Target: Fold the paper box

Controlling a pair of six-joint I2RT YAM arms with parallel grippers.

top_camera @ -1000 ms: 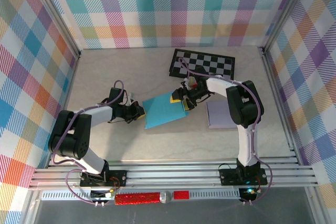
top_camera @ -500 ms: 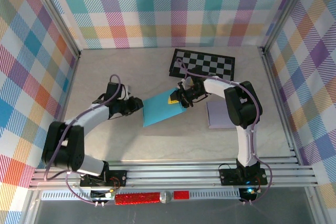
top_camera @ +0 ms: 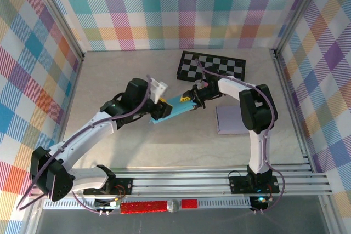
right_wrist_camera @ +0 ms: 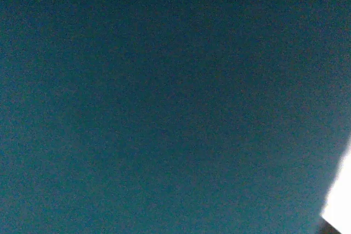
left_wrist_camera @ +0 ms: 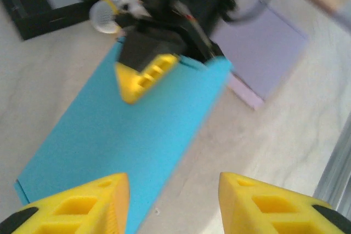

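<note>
The paper box is a flat light-blue sheet (top_camera: 174,109) in the middle of the table, seen large in the left wrist view (left_wrist_camera: 131,135). My right gripper (top_camera: 190,100) is shut on its far right edge; one yellow finger (left_wrist_camera: 143,75) lies on top of the sheet. In the right wrist view, dark teal paper (right_wrist_camera: 164,102) sits right against the camera. My left gripper (top_camera: 158,111) hovers above the sheet's left end. It is open (left_wrist_camera: 173,187), with bare table and the sheet's edge below the gap and nothing between its fingers.
A black-and-white checkerboard (top_camera: 213,67) lies at the back, just behind the right gripper. A pale purple sheet (top_camera: 230,120) lies to the right of the box, also in the left wrist view (left_wrist_camera: 266,42). Plaid walls and metal rails ring the table.
My left gripper let go of the sheet's left edge, opened, rose and swung right above it. My right gripper closed on the right edge, and the sheet now looks narrower and tilted.
</note>
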